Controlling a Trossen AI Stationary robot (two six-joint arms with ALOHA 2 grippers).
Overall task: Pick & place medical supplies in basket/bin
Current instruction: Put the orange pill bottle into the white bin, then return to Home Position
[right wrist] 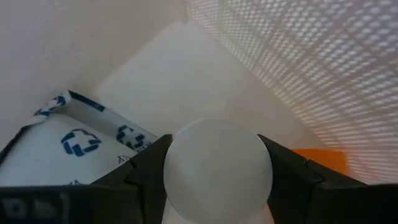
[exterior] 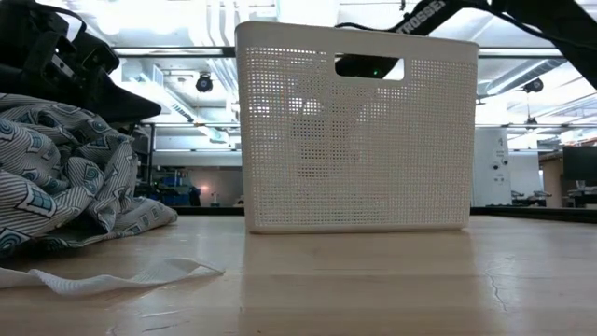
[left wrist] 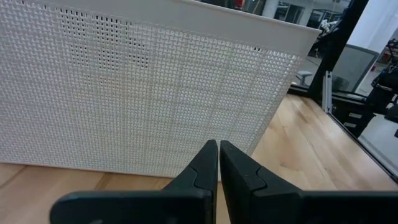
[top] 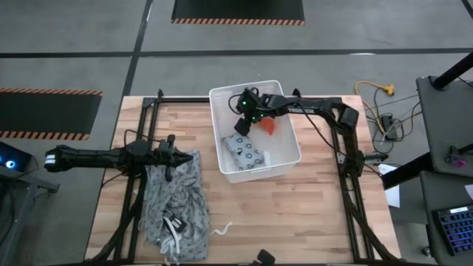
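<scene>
The white tub [top: 290, 158] stands mid-table, seen from the side in the low view [exterior: 354, 131]. My right gripper [top: 244, 118] reaches down into it from the right and is part open around a white round cap [right wrist: 217, 171]. On the tub floor lie the grey-blue dotted packet [top: 246, 153], also in the right wrist view [right wrist: 68, 146], the orange tube [top: 269, 127] and a small white item [top: 267, 157]. My left gripper [top: 172, 157] is shut and holds nothing; it hovers over the grey cloth left of the tub, and its fingers [left wrist: 219, 158] face the tub wall [left wrist: 149, 93]. My right gripper has the white round cap between its two fingers [right wrist: 149, 165], one on each side of its rounded body [right wrist: 180, 168]. It comes from above, pointing down into the tub. The cap is clear of the tub floor, above the packet and beside the orange tube [right wrist: 320, 158].
A large grey patterned cloth [top: 174, 203] lies left of the tub, bunched up in the low view [exterior: 65, 177]. A thin white string [top: 222, 230] lies at the near side [exterior: 112, 275]. Bare wood spreads right of and in front of the tub.
</scene>
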